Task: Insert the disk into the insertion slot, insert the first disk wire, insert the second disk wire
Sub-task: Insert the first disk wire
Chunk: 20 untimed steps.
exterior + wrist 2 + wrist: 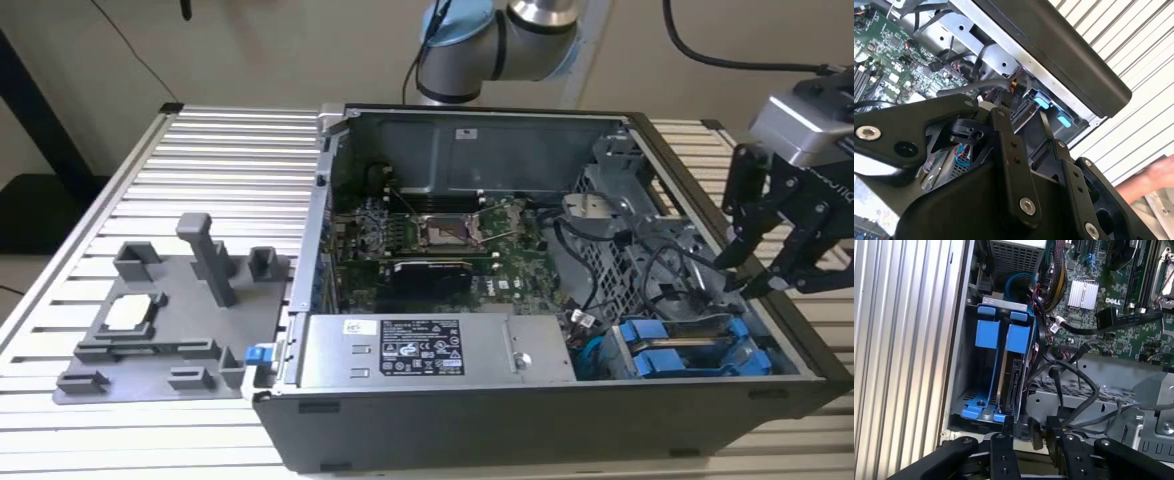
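The flat silver-grey hard drive in its bright blue plastic carrier frame point(1018, 340) sits upright and deep in the narrow bay of the grey sheet-metal drive cage point(1004, 301). It stands just beside a second blue-fronted carrier point(988, 332), so the seating step looks done. The black two-fingered gripper point(1029, 427) hangs over the cage end of the open dark computer case point(534, 420), probably because the drive's connector edge and the loose black cables point(1074, 390) meet there. Its jaws stand apart and clamp nothing. In the first wrist view a dark cable end lies in the gap between them, and I cannot tell whether it touches either finger. The drive lies near the gripper, just beyond its fingertips and slightly to one side of the gap, with the cable bundle on the other side.
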Tool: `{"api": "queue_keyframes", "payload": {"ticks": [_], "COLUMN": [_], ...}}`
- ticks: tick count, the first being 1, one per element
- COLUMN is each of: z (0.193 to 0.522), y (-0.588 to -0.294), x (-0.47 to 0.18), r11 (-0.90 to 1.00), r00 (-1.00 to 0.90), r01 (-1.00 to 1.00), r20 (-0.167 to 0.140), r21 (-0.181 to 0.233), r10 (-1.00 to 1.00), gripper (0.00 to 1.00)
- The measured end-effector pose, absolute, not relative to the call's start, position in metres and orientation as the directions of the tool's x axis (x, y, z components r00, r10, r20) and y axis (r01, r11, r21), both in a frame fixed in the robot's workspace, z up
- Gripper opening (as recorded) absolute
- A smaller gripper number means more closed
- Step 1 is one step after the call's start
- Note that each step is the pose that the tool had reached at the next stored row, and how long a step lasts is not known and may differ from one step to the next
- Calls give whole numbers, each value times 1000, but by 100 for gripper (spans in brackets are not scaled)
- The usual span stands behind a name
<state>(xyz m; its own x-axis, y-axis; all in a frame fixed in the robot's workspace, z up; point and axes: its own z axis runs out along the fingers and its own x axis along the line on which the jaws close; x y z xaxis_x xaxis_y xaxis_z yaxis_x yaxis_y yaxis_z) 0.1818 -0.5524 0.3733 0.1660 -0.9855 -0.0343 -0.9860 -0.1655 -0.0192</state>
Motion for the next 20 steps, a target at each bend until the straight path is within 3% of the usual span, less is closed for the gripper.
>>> {"api": "queue_keyframes", "payload": {"ticks": [20], "z": [367], "y": [-541], "x": [190], "r11": [-190], "r00": [190], "r01": [-982], "r20": [-13], "r21": [-14], "r10": [-982], "gripper": [40]}}
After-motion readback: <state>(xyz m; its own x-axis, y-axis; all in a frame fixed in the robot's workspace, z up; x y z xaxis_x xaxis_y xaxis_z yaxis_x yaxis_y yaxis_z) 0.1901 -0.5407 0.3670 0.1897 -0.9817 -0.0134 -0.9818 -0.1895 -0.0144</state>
